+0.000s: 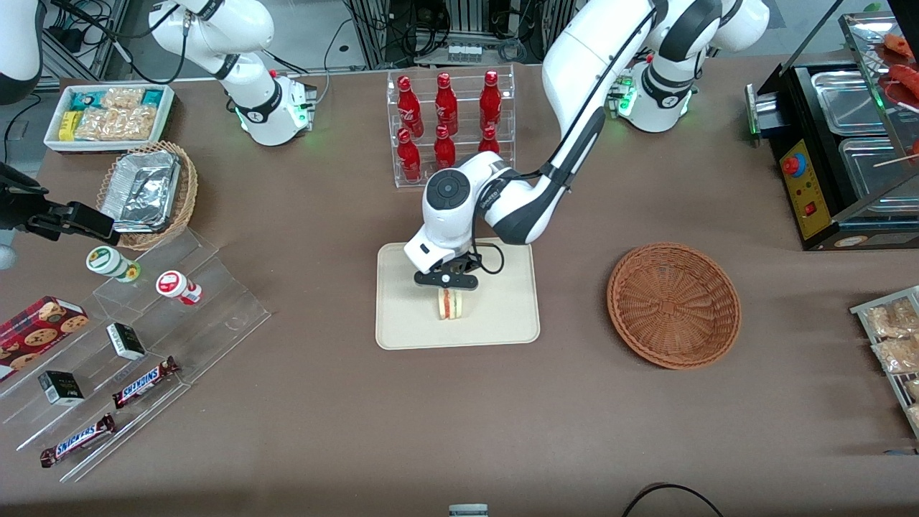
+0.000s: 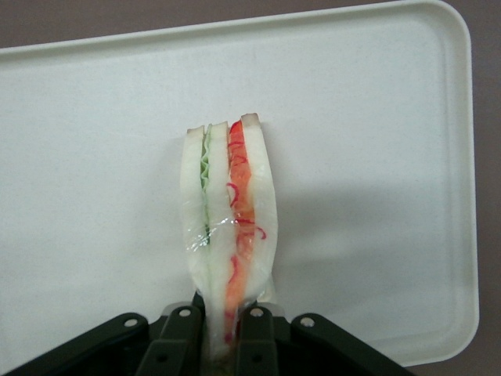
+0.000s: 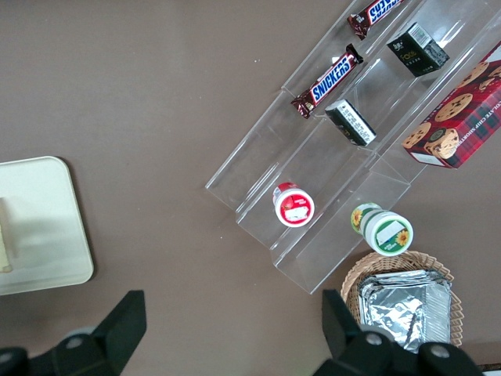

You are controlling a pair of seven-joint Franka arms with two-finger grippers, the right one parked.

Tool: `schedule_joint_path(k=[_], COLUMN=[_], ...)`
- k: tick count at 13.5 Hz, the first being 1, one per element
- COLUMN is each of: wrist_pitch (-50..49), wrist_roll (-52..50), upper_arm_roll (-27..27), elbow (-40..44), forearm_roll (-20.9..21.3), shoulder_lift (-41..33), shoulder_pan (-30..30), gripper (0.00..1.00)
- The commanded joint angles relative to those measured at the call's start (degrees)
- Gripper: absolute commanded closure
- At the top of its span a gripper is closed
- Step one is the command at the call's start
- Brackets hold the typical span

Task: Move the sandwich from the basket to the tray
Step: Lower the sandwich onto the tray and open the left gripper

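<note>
A brown table (image 1: 459,416) carries one tray (image 1: 502,323), one empty reddish basket (image 1: 673,305), six red bottles (image 1: 446,108) in a clear rack and two Snickers bars (image 1: 143,382). The gripper (image 1: 446,286) hangs over the tray, fingers (image 2: 254,338) clamped on one sandwich (image 2: 228,227), which stands upright on the tray.

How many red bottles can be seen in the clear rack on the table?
6 red bottles stand in the clear rack: three on the upper row, three on the lower. The arm may hide more. The gripper holds the sandwich over the tray.
</note>
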Motion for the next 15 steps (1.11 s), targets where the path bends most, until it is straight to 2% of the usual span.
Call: schedule_joint_path(k=[1,5,6,7,8,15], wrist_pitch=[0.26,0.17,0.17,0.17,0.17,-3.06], wrist_roll=[-0.84,-1.62,-2.67,-2.94,-3.03,-3.47], upper_arm_roll=[0.83,0.83,0.83,0.83,0.83,1.01], elbow=[1.74,1.3,1.22,1.13,1.13,1.13], forearm_roll=[0.31,0.31,0.31,0.31,0.31,-0.39], shoulder_lift=[1.47,2.17,2.35,2.35,2.26,-3.52], shoulder_pan=[-0.92,-1.0,-1.0,-1.0,-1.0,-0.22], gripper=[1.0,0.99,0.67,0.19,0.0,0.0])
